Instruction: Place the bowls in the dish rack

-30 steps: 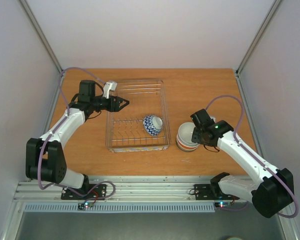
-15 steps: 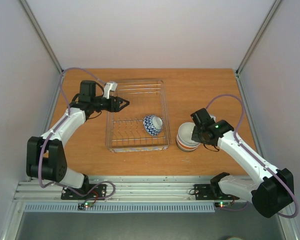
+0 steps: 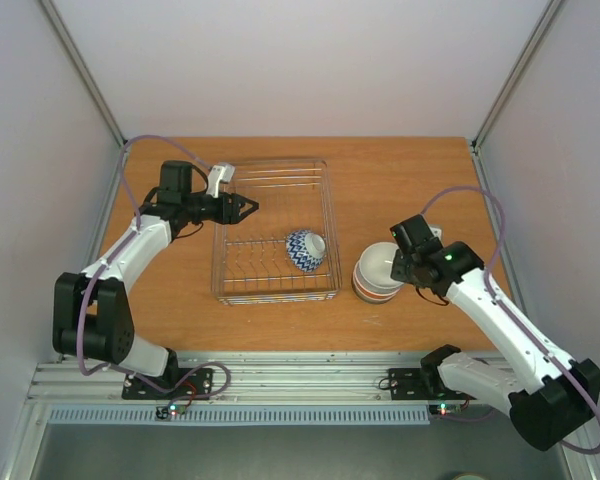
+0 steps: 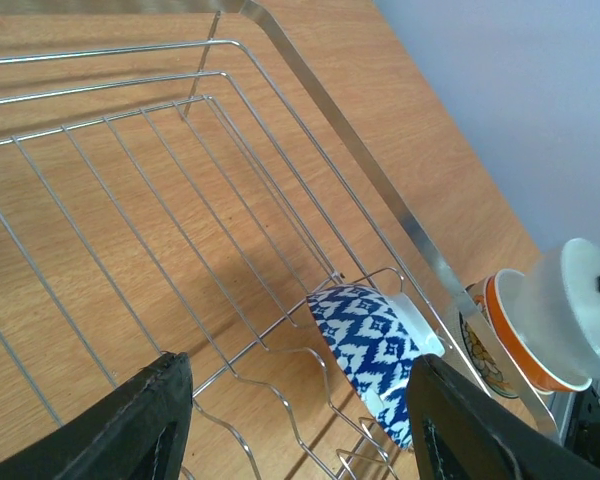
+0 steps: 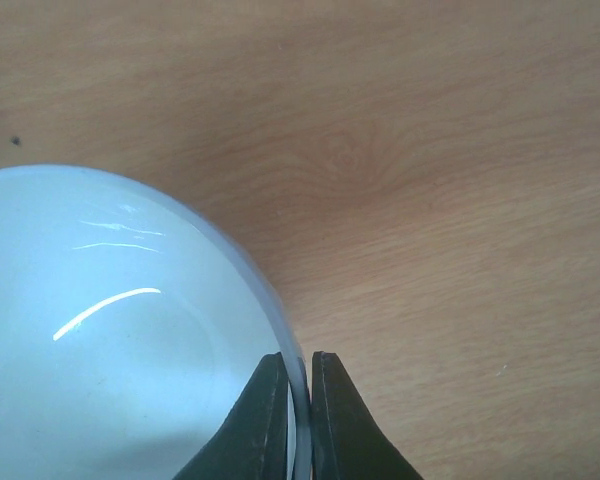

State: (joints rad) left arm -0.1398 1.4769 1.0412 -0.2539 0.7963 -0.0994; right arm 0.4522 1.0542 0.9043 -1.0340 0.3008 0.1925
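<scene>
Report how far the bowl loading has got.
Done: one blue-white bowl lies on its side in the dish rack. In hand: the right gripper has its jaws shut on the rim of the white bowl topping the stack beside the rack. Left: that bowl and those under it, including an orange bowl. The left gripper hangs open over the rack, holding nothing.

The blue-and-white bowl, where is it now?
In the overhead view, the blue-and-white bowl lies tipped on its side in the near right part of the dish rack, just left of the stacked bowls outside it.
</scene>
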